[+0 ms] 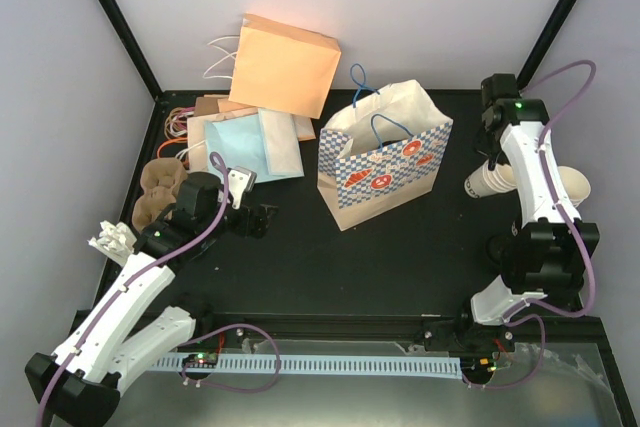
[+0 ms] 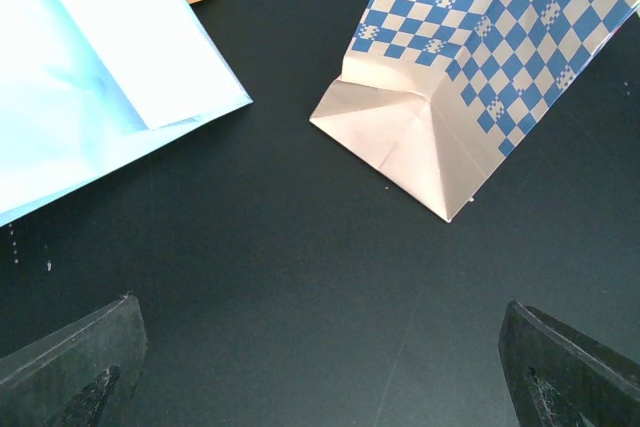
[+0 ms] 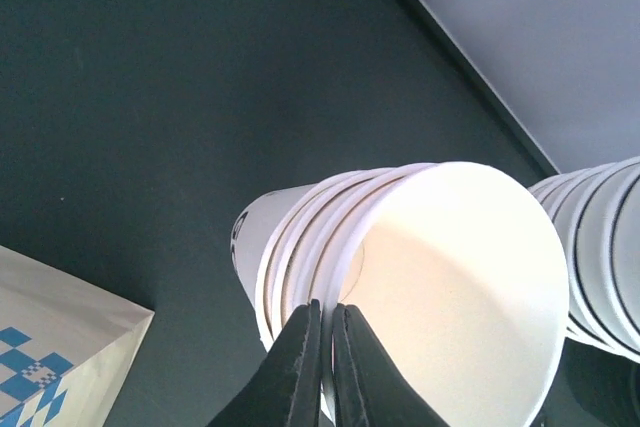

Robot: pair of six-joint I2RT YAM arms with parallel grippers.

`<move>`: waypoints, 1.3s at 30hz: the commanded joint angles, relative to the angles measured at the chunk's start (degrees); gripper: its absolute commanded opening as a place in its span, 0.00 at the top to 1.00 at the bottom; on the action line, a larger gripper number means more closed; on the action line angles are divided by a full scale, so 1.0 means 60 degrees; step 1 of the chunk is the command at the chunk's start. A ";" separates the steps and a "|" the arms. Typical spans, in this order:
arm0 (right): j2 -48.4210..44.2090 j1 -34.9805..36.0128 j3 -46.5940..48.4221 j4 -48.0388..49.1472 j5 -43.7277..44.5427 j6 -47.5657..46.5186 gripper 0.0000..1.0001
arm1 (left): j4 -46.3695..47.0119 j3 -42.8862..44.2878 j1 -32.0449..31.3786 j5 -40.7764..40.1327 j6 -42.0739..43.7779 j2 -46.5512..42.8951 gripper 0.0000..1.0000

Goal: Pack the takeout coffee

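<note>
Beside the checked bag (image 1: 385, 172), right jaws pinch the top cup (image 3: 460, 287) of a stack (image 3: 255, 247); left jaws stand apart

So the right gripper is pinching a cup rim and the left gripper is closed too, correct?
Not quite. The left gripper is wide open, as the left wrist view shows. The right gripper does pinch the cup rim.
</note>
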 commanded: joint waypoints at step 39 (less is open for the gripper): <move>0.1288 0.1926 0.0874 -0.1697 0.2271 0.0779 0.99 | 0.0268 0.0004 -0.0028 0.0173 0.0123 -0.0018 0.01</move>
